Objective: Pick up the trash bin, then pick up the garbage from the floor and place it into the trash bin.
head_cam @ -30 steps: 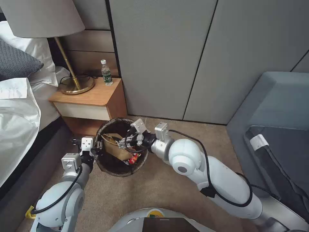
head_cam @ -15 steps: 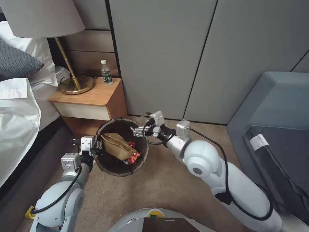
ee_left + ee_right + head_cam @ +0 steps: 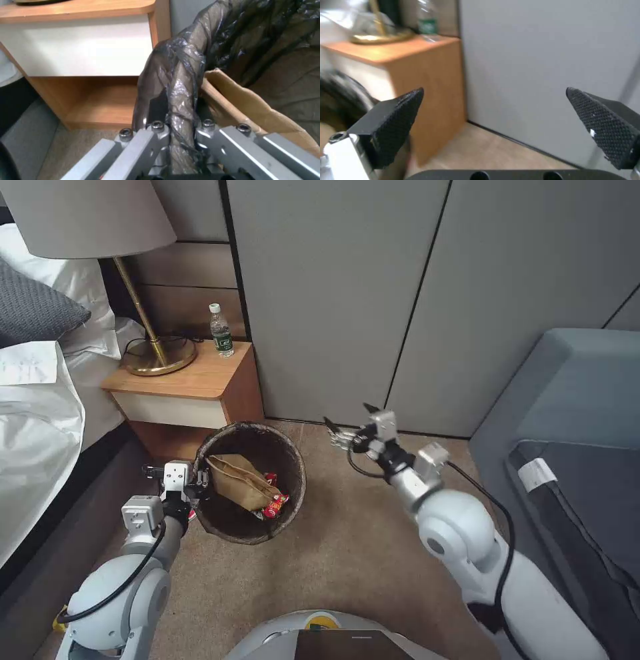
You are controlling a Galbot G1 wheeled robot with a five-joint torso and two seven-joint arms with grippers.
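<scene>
Head view: right claw point(image 3: 347, 433), wide, has left the trash bin point(image 3: 293, 500); left claw point(image 3: 200, 485) grips its rim.

The brown paper bag point(image 3: 241, 481) is covering part of the red-and-white packets point(image 3: 273, 505) inside the trash bin point(image 3: 293, 460). The bin's white wall is lying hidden beneath its dark liner. The lamp point(image 3: 87, 213) beside the bin is running off the frame's top.

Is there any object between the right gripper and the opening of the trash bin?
Nothing visible. The right gripper, fingers open and empty, hangs over bare carpet beside the trash bin. The bin's mouth is open at the top, with a brown paper bag and red packets inside. The left gripper clamps the left rim.
</scene>
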